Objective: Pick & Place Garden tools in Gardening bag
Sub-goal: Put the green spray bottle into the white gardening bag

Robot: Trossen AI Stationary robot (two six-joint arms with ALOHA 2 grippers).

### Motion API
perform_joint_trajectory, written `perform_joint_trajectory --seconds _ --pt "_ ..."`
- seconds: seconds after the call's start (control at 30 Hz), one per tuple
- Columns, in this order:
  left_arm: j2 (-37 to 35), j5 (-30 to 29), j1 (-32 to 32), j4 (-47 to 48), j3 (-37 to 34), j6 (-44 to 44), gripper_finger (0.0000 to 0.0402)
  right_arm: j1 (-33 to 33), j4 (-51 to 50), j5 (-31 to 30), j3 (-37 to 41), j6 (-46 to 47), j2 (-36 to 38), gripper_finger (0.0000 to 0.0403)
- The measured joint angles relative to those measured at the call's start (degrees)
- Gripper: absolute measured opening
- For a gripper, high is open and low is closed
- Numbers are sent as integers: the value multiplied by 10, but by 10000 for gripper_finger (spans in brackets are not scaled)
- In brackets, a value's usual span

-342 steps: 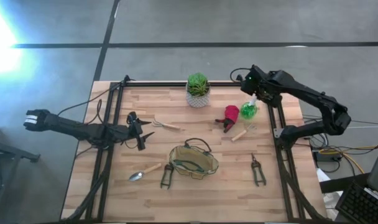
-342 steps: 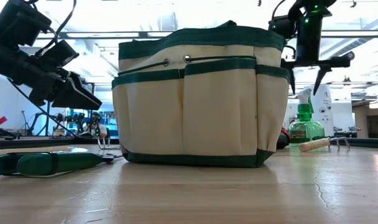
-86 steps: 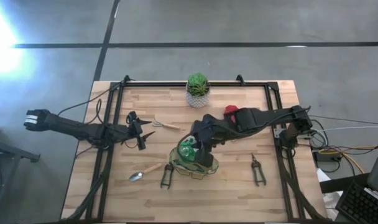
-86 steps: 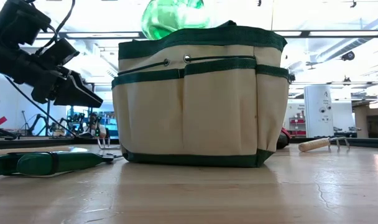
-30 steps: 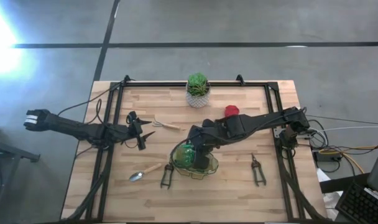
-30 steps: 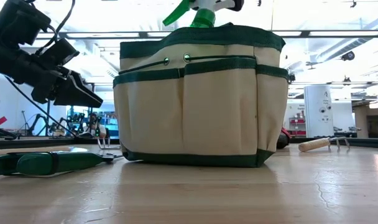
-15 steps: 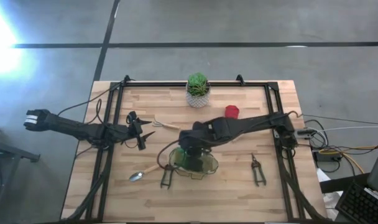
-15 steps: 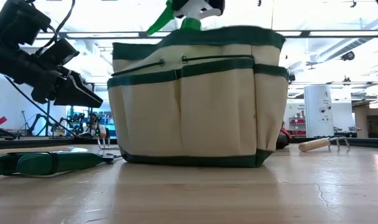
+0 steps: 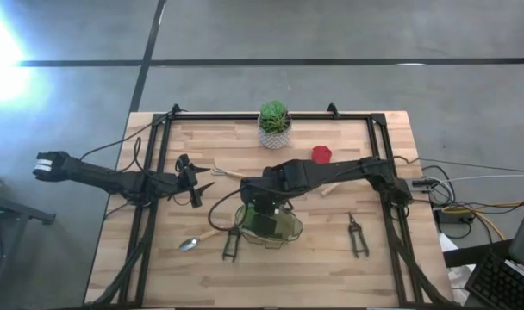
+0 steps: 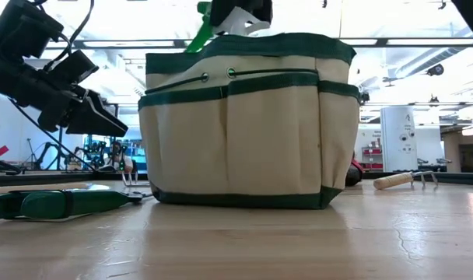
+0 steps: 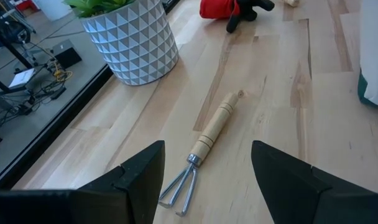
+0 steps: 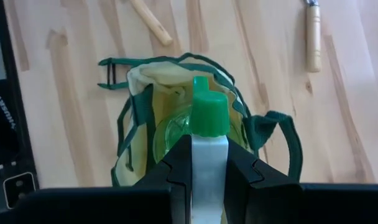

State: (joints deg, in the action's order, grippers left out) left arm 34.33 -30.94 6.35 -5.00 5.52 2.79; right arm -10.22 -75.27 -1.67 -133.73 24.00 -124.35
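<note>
The gardening bag (image 9: 272, 226) stands near the table's middle, its mouth up. My right gripper (image 9: 260, 203) hovers over the mouth, shut on the green spray bottle (image 12: 176, 134), whose body is down inside the bag (image 12: 136, 93). In the low view only the bottle's head and trigger (image 10: 221, 17) show above the bag's rim (image 10: 244, 43). My left gripper (image 9: 196, 182) waits open at the table's left, above the wooden-handled rake (image 11: 207, 140). My right gripper pinches the spray bottle's white head (image 12: 209, 163) between its two fingers (image 12: 175, 171), just below the green nozzle cap (image 12: 209, 115). The fingers come from above, pointing down. The bottle hangs upright with its body inside the bag; whether its base touches the bag's floor is hidden.
On the wood lie a trowel (image 9: 200, 237), dark shears (image 9: 231, 244) left of the bag, more shears (image 9: 357, 235) to its right, a red item (image 9: 321, 154) and a second wooden-handled tool (image 10: 404, 180). A potted plant (image 9: 275, 126) stands at the far edge.
My right gripper has moved toward the table's left edge and slightly up, and the spray bottle has gone from the table top into the bag. The bag's upper wall was pushed leftward for a moment and has sprung back.
</note>
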Motion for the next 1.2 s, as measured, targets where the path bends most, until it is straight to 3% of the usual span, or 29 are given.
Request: perform_joint_trajectory --seconds 0.37,0.57,0.97,1.2 --pt "0 11 0 -5 0 0 241 2 15 5 0 -7 -3 39" --pt "0 140 0 -6 0 9 241 2 15 7 0 -11 -3 39" --pt "42 255 0 -69 1 1 241 4 14 9 0 -15 -3 39" --pt "71 223 0 -79 2 2 241 8 22 19 0 -15 -3 39"
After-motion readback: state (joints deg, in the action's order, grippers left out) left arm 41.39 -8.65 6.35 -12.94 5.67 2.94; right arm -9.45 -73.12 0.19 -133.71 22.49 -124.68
